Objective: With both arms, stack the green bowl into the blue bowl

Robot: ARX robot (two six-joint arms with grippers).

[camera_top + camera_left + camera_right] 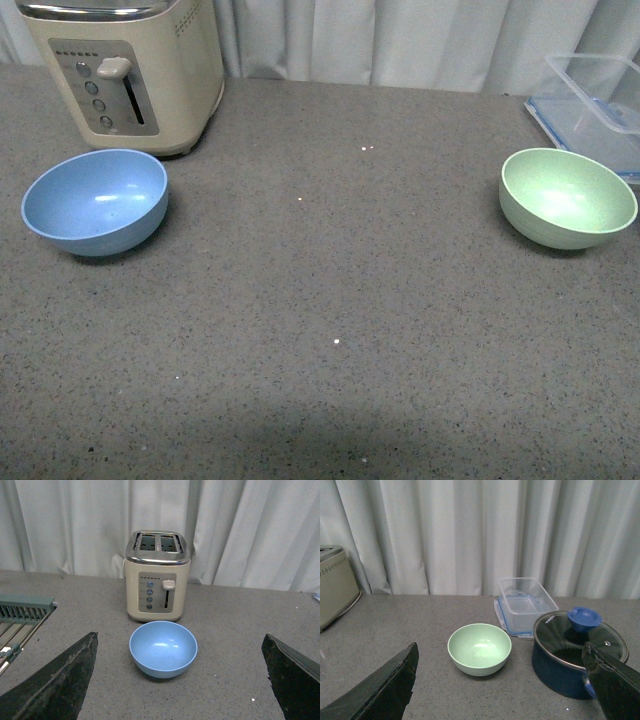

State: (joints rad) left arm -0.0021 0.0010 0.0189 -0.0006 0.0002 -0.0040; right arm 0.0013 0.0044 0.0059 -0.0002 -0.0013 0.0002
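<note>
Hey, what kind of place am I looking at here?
Probably a mock kitchen counter. A cream toaster stands on a speckled grey countertop, and a lidded blue pot sits beside a clear food container. The white curtain behind suggests a staged setup.

green bowl [568, 197]: pale mint, upright, empty, far right on surface [330, 300] | blue bowl [95, 201]: sky-blue, upright, empty, far left, well apart

On the table [320, 300], the first bowl [95, 200] sits at the frame's left, just before the toaster [125, 70] in the upper left. The second bowl [567, 197] sits far right, well apart, before a storage container [600, 95] at upper right.
</note>
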